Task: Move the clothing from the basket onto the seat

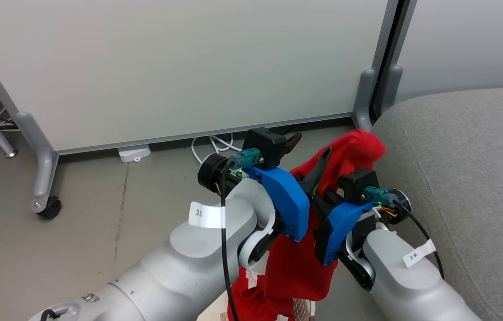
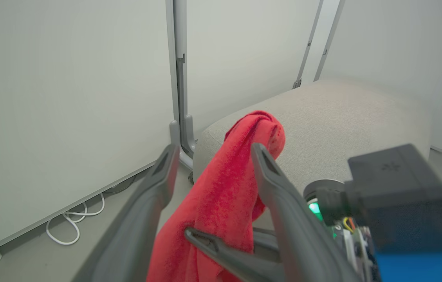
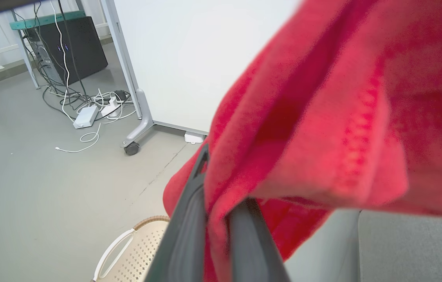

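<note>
- Left gripper stands spread, straddling the red clothing without clamping it
- Right gripper is pinched on the cloth, which hangs between the arms just beside the seat, its tail trailing down toward the basket
- Risk: one pinch carries everything, so a loose fold may snag on the left gripper, or the tail may slide off the seat's rounded edge to the floor

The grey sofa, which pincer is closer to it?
The right one. The right pincer, shut on the red clothing, hangs right beside the sofa. The open left pincer sits further out over the floor, with the clothing between its fingers.
</note>
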Motion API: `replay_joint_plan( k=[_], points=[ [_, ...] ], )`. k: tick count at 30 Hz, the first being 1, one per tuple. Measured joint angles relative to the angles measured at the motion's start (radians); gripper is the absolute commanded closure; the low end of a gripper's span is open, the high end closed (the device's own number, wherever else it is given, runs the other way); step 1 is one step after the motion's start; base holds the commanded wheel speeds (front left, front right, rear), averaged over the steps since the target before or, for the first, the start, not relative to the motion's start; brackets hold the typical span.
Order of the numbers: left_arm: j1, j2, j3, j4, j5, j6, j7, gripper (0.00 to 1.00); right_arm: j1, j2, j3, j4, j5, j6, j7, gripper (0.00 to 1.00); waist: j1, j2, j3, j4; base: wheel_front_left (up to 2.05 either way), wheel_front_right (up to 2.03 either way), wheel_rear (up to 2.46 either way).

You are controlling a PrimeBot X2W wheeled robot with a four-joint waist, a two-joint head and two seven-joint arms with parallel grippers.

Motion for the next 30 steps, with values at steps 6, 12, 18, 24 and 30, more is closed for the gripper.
replay_joint_plan(
  k=[6, 12, 18, 24, 30],
  points=[
    [0.004, 0.0, -0.002, 0.012, 0.006, 0.0, -0.05, 0.0, -0.004, 0.0, -0.012, 0.017, 0.0, 0.0, -0.007, 1.0, 0.0, 0.0, 0.001, 0.012, 0.0, 0.0, 0.0],
    [0.056, 0.012, 0.021, 0.03, 0.057, -0.034, -0.088, 0.0, -0.004, 0.0, -0.036, 0.024, -0.008, 0.0, -0.013, 1.0, 0.0, 0.0, 0.004, 0.028, 0.0, 0.0, 0.0],
    [0.193, 0.075, 0.179, -0.053, 0.194, -0.026, -0.091, 0.0, -0.003, 0.0, -0.054, 0.023, -0.028, 0.0, -0.016, 1.0, 0.0, 0.0, 0.007, 0.037, 0.0, 0.0, 0.0],
    [0.392, 0.144, 0.359, -0.176, 0.354, -0.044, -0.091, 0.0, -0.002, 0.0, -0.063, 0.009, -0.039, 0.0, -0.018, 1.0, 0.0, 0.0, 0.005, 0.031, 0.0, 0.0, 0.0],
    [0.571, 0.166, 0.541, -0.281, 0.491, -0.07, -0.091, 0.0, 0.013, 0.0, -0.086, -0.003, -0.055, 0.0, -0.02, 1.0, -0.0001, 0.0, -0.001, 0.03, 0.0, 0.0, 0.0]
  ],
)
